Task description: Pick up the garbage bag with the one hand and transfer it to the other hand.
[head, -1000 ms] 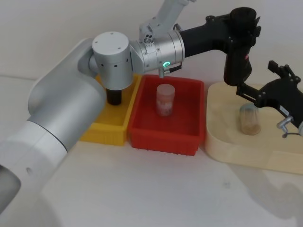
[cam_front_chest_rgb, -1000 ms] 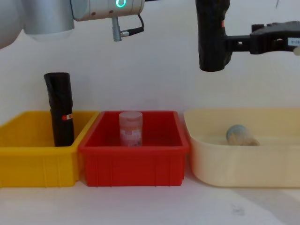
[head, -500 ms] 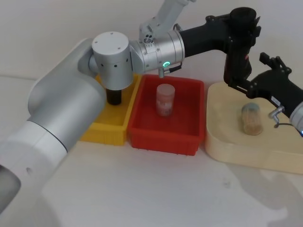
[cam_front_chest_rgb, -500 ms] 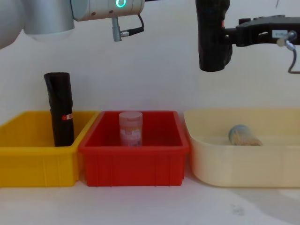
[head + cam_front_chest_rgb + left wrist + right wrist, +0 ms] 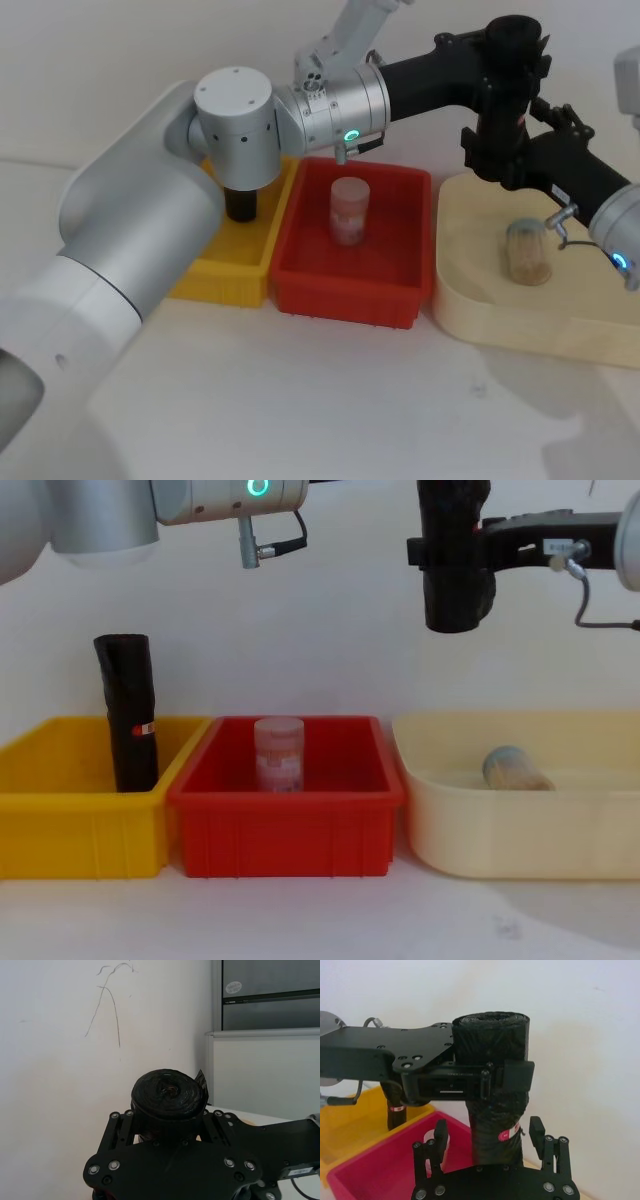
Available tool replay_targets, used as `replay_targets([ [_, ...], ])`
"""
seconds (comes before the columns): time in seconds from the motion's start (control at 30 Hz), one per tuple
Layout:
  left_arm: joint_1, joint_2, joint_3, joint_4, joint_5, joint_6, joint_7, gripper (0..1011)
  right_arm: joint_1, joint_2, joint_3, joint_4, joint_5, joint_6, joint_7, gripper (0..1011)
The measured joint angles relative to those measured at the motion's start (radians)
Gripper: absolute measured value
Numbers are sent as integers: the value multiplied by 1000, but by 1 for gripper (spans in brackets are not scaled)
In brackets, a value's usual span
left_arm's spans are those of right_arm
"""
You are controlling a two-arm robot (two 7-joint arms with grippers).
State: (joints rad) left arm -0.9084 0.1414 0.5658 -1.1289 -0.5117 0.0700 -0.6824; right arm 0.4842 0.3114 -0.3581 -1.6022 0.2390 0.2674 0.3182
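Top of the bag (image 5: 457, 600) is cut off in the chest view, and its middle is hidden behind both pincers. It hangs upright in the air, high over the left end of the cream tray (image 5: 520, 830), not touching it. The left pincer (image 5: 490, 1081), on the green-ringed arm, is clamped round the bag's upper part. The right pincer (image 5: 488, 1135), on the blue-ringed arm, sits lower with its fingers (image 5: 440, 1134) spread on either side of the bag; I see a gap on one side, and the other side is close but I can't confirm contact. The left wrist view gives me the bag's coiled end only. A slim black roll (image 5: 130, 712) stands leaning in the yellow bin (image 5: 60, 820), its foot hidden by the bin wall. A clear jar (image 5: 279, 753) stands upright in the red bin, and another jar (image 5: 515, 768) lies on its side in the tray, half hidden by the rim. The tabletop (image 5: 330, 400) is plain white and the wall is white, with a grey panel showing in the left wrist view. The bag has a small red label (image 5: 506, 1135), the slim roll a red-and-white one, the left pincer some fine print, and the panel a sticker: none of them readable.
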Motion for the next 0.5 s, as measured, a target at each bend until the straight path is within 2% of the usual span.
replay_targets([
  [0.3, 0, 0, 0, 0, 0, 0, 0, 503, 31, -24, -12, 35, -17, -2, -10, 1000],
  [0.5, 0, 0, 0, 0, 0, 0, 0, 503, 40, -32, -16, 45, -22, -3, -13, 908],
])
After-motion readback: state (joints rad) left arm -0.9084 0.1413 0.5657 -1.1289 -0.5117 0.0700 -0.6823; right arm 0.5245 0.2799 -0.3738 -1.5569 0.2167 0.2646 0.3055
